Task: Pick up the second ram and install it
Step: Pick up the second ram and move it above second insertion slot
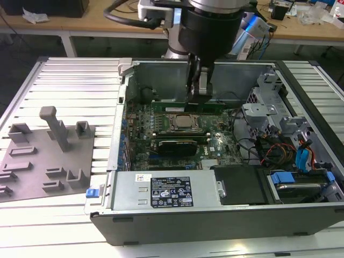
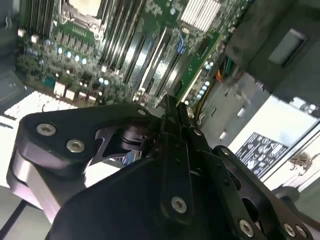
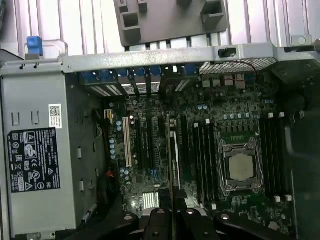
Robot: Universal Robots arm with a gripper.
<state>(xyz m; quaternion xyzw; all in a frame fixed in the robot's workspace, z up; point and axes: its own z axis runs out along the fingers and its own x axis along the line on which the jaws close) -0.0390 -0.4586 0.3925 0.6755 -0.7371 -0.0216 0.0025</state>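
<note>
Black gripper (image 1: 196,97) pinched second ram (image 1: 169,105), long thin flat green circuit-board stick, near mid-length. Stick lay level at 12 o'clock of square silver CPU socket (image 1: 181,122) in exterior view. Judged light, stiff, fragile: hold flat faces, avoid twisting.
</note>
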